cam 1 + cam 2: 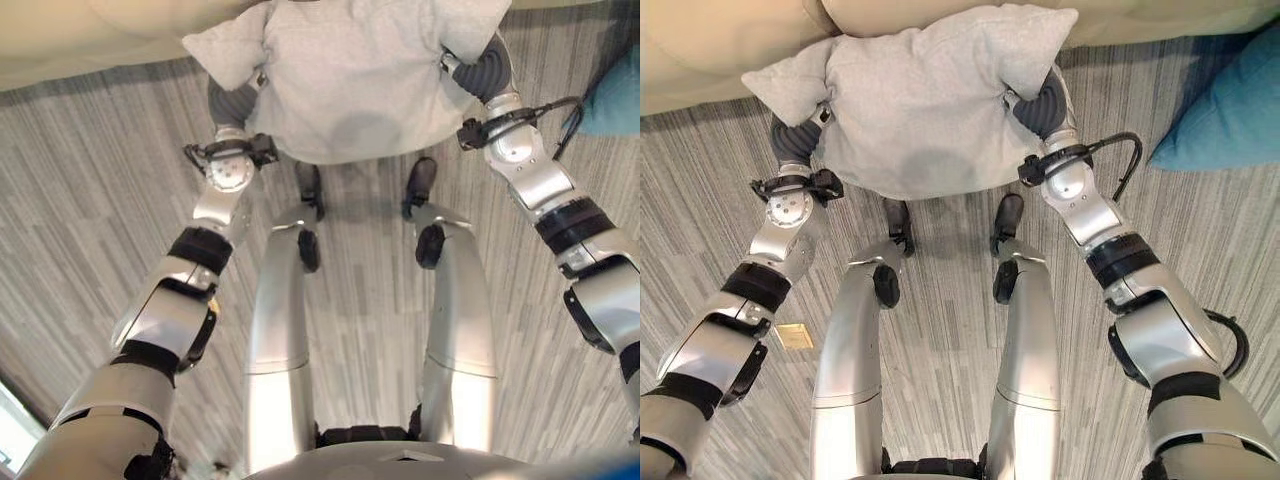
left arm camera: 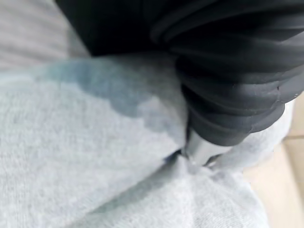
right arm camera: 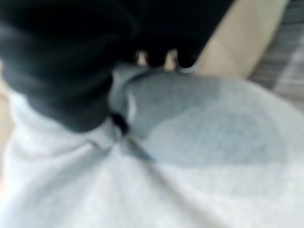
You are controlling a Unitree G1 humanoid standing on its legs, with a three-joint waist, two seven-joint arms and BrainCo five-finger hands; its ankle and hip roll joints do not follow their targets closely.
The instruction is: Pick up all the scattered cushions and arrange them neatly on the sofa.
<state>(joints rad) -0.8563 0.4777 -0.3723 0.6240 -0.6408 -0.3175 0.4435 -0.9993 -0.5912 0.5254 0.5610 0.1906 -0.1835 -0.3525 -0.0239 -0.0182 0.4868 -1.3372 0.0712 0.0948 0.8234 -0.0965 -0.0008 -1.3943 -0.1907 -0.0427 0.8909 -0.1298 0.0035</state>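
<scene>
While the grey cushion [image 1: 920,100] hangs crosswise between left hand [image 1: 795,140] and right hand [image 1: 1040,105], fingers buried in fabric so grip unreadable, the sofa [image 1: 700,50] lies just ahead.

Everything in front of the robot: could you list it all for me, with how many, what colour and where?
Grey cushion: one, light grey, held up off the floor between both hands, right at the sofa's front edge.
Teal cushion: one, blue-green, lying on the floor to the robot's right.
Sofa: one, beige, across the far side of the scene.
Floor: grey striped carpet, underneath everything.
Small tan square: one, on the floor near the left arm.
Left hand: dark ribbed cover at the grey cushion's left edge; fingers buried in fabric.
Right hand: same, at its right edge.
</scene>
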